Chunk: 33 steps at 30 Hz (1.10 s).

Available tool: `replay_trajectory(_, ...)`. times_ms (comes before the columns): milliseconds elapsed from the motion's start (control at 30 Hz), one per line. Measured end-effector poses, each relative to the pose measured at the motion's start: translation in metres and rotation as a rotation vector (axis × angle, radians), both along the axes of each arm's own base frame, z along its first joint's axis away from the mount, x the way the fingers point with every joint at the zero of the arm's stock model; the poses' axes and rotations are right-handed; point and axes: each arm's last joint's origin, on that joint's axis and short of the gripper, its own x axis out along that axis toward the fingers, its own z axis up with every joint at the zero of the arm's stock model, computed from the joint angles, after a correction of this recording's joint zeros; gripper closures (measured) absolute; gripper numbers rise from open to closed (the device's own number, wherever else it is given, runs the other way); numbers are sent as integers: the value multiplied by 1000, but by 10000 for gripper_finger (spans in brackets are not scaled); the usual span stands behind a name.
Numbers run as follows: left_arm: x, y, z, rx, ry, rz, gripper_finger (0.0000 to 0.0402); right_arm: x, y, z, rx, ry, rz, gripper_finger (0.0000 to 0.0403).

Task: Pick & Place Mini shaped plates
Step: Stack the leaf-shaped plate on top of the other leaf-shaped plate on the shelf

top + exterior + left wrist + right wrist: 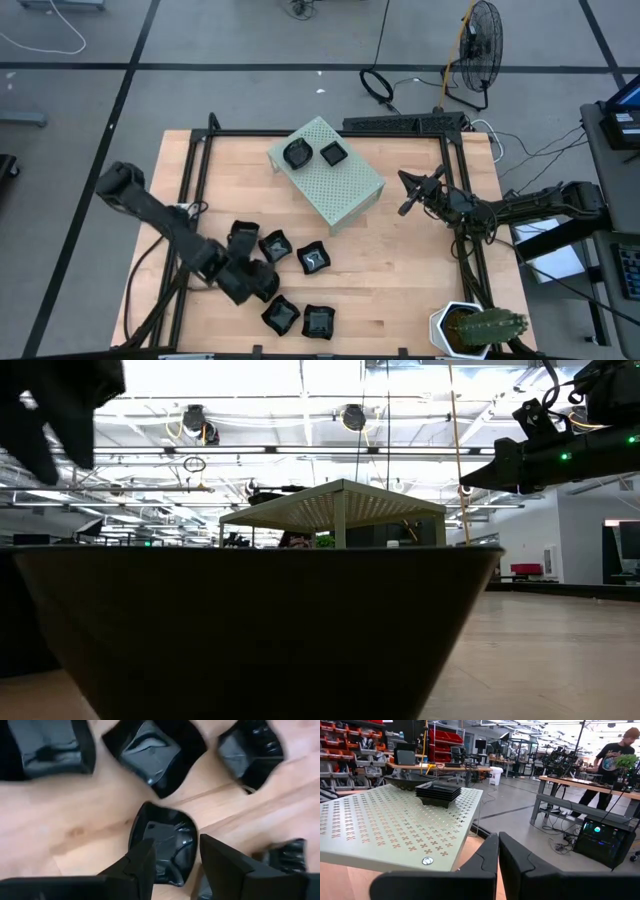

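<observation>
Plates lie scattered at about 7 o'clock on the table, a loose cluster of glossy black dishes, and more already sit on the green box near 12 o'clock: a round one and a stack of square ones. So you are mid-task, with a pick in hand.

Your left gripper hangs low over the cluster. Its fingers stand partly apart, hovering above the near rim of one wavy-edged plate. I judge they have not yet clamped. Neighbouring plates lie just beside it at 10, 12 and 2 o'clock of that dish, apart from it.

Your right gripper waits in the air at 3 o'clock of the table, fingers pressed together and empty, pointing towards the box.

Next, you likely need to go down and close on that rim, lift straight up so the dish clears its neighbours, then carry it towards 12 o'clock and set it on the box top beside those there. A thin glossy rim may slip or tilt in the pinch, so check the hold before you travel.
</observation>
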Motion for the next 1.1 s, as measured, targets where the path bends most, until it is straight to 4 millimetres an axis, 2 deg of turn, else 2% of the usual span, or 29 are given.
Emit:
replay_trajectory(167, 3, -14, -27, -23, 121, 58, 225, 0, 0, 0, 0, 0, 0, 399)
replay_trajectory(433, 8, -22, -59, -49, 281, 109, 179, 0, 0, 0, 0, 0, 0, 399)
replay_trajectory(600, 10, -24, -65, -41, 291, 117, 174, 0, 0, 0, 0, 0, 1, 399)
replay_trajectory(933, 10, -26, -65, -67, 279, 184, 174, 0, 0, 0, 0, 0, 0, 399)
replay_trajectory(1100, 10, -26, -65, -75, 275, 209, 195, 0, 0, 0, 0, 0, 0, 399)
